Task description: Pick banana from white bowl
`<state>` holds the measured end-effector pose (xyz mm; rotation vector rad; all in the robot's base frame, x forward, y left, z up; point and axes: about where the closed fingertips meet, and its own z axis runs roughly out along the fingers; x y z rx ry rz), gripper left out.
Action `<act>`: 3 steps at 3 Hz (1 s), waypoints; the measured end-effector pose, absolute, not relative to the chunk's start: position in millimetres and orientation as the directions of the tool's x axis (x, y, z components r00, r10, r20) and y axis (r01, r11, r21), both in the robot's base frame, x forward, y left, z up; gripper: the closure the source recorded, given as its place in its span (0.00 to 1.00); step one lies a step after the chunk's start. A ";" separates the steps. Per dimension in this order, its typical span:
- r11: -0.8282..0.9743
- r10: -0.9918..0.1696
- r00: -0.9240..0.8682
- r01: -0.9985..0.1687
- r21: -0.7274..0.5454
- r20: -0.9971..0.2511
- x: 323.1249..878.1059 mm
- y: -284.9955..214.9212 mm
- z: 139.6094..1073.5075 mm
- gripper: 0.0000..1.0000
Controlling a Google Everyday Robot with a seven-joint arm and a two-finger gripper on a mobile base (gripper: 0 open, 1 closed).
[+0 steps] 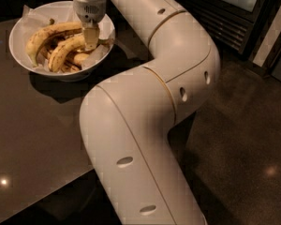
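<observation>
The white bowl (14, 40) with paper lining stands at the far left of a dark table. In it lies the banana (64, 51), plump, curved and yellow, in front of a longer banana with brown streaks (49, 33). Smaller browned bananas (75, 62) lie beneath. My gripper (90, 40) hangs straight down into the bowl from the wrist (89, 6), at the banana's right end and touching or just over it. The banana's right tip is hidden behind the gripper.
The dark glossy table (33, 139) runs from the bowl to the lower left. My big white arm (150, 125) fills the middle of the view and hides the table's right edge. A dark floor (243, 163) and dark cabinet fronts (234, 13) are on the right.
</observation>
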<state>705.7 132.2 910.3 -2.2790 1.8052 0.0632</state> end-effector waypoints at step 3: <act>-0.188 -0.900 0.269 -0.949 -0.253 -0.343 689.4 113.0 951.9 1.00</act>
